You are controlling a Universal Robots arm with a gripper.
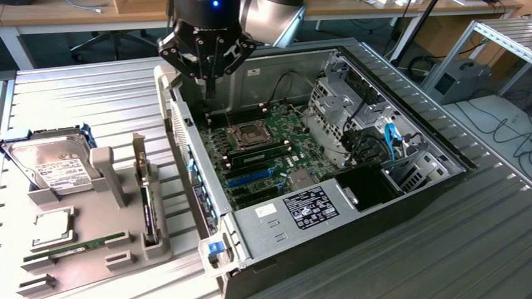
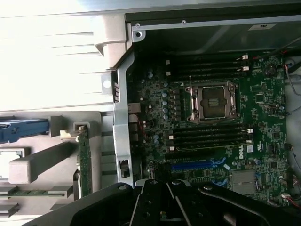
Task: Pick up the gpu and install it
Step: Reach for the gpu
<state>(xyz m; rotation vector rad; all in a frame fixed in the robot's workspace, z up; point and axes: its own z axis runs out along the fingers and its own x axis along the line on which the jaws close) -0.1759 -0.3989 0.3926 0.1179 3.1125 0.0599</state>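
While the gripper [image 1: 209, 86] hangs over the far corner of the open PC case [image 1: 332, 265], its jaws are pressed together with nothing between them. So no card in hand.

The gpu [image 1: 148, 212] is standing on its edge in a slot of the grey tray [image 1: 87, 208], which sits on the ribbed metal bench [image 1: 83, 99] just beside the case, on the exterior view's left. The silver bracket end points away from the camera. It's well apart from the gripper. In the wrist view you can see the gpu [image 2: 84, 160] edge-on next to the case wall, with the gripper [image 2: 160, 207] dark at the frame edge.

Same tray also holds a labelled hard drive [image 1: 58, 168] in a blue frame, a square processor chip [image 1: 52, 227] and a slim green memory stick [image 1: 75, 248] standing on its long edge in its holders.

Inside the case: the green motherboard [image 1: 275, 140] with an empty-looking CPU socket [image 1: 248, 132], black memory slots on either side of it, a blue expansion slot [image 1: 249, 177] with no card in it, and the power supply [image 1: 303, 208] with its sticker in the near corner. A blue cable [image 1: 390, 137] runs by the drive cage.
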